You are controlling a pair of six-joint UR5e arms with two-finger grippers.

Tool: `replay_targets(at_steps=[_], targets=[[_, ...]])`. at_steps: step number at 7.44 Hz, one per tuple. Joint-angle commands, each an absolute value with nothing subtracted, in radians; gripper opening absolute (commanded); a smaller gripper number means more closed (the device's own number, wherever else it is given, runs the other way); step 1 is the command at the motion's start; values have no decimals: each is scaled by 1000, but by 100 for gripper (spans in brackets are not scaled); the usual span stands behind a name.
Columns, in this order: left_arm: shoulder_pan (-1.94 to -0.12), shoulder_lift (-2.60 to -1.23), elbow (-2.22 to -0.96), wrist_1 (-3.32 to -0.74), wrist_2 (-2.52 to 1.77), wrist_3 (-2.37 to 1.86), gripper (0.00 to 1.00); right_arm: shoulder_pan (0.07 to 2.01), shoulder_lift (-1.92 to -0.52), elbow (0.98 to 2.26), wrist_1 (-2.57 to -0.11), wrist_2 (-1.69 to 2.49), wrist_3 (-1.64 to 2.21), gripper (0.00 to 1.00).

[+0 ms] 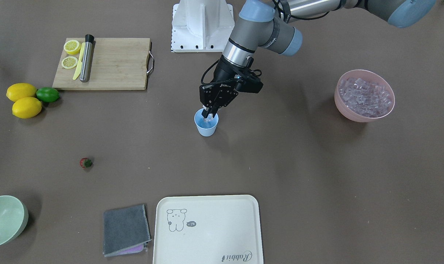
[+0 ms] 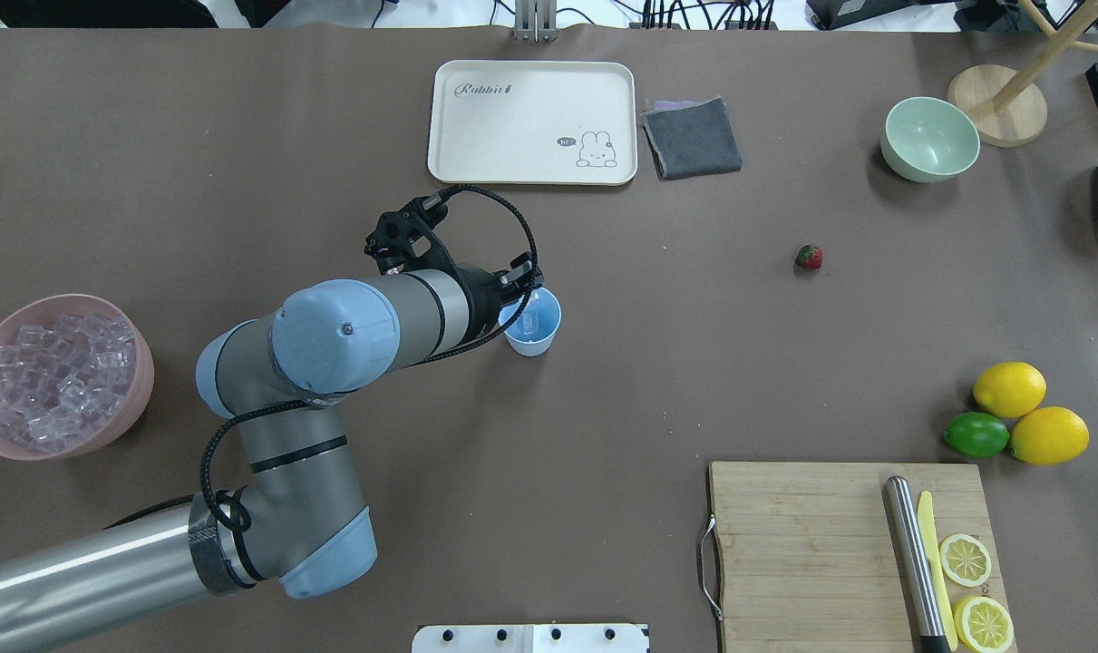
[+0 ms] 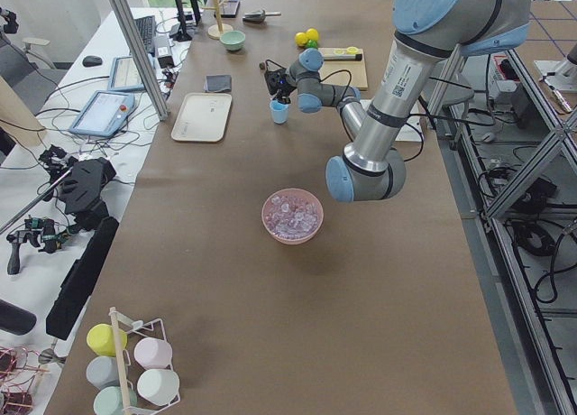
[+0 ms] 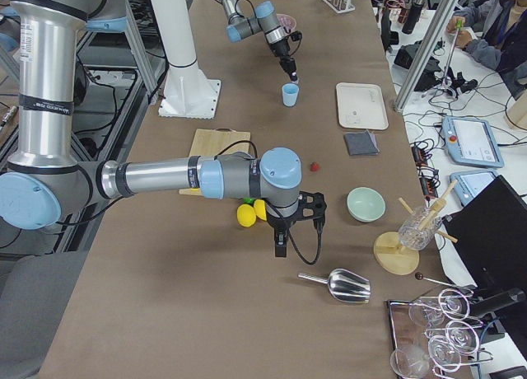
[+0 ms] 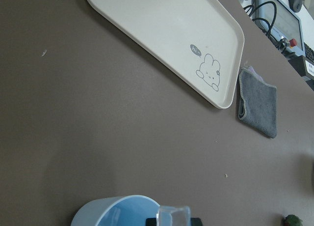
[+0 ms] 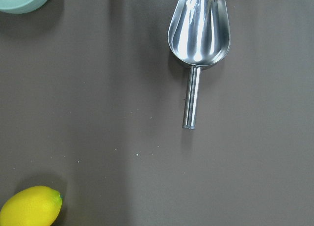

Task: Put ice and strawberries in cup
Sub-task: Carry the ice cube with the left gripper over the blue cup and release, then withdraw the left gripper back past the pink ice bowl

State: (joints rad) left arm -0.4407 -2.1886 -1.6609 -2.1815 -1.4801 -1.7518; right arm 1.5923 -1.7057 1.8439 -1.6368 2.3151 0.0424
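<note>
Ice point(image 2: 54, 381) stock is heaped in the pink bowl point(image 2: 142, 399) by the table's point(image 2: 603, 426) left edge (overhead view), well apart from everything else.

Next along, mid-table: left gripper point(image 1: 209, 116) is clamped on one ice cube point(image 5: 173, 217), tips pointing down at the mouth of the cup point(image 2: 532, 345). The cube is directly over the opening, roughly at rim level. So the key relation is vertical, cup straight below, no sideways offset that I can see. My read: letting go is all it needs. The cube has no long axis to worry about.

Further right, the strawberry point(image 2: 809, 257) lies alone on bare table toward the far edge, well apart from cup and left gripper.

Right gripper point(image 4: 280, 249) hovers by the lemons point(image 4: 244, 217) near the table's right end. I judge it the nearer arm for the strawberry. It shows only in the side view, and it's open. Its wrist camera shows just a metal scoop point(image 6: 198, 34), one of the lemons and the edge of the pale green bowl.

Hidden:
- The forearm covers the left fingers in the overhead view.
- The left wrist view cuts cup and cube at its bottom edge.
- I can't tell whether any cubes already lie in the cup.
- The strawberry is too small to read which way it points.
</note>
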Motion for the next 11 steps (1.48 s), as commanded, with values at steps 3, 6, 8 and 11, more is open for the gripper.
replay_targets(at_steps=[3,6,8,11], targets=[[-437,-2108,-1762,-2177,-1494,-1602,97,1592,-1704,1845,-1637,2318,43,100],[-518,-1979,-1999,-1818,-1637,-1207,97,1591,-1681,1859,-1635,2319,43,100],[-759,-1875,-2081,-1625,-1875,-785,97,1574,-1637,1855,-1637,2359,72,100],[-1218,-1643,-1976,-1626,-2233,-35,99,1424,-1536,1867,-1635,2320,277,100]])
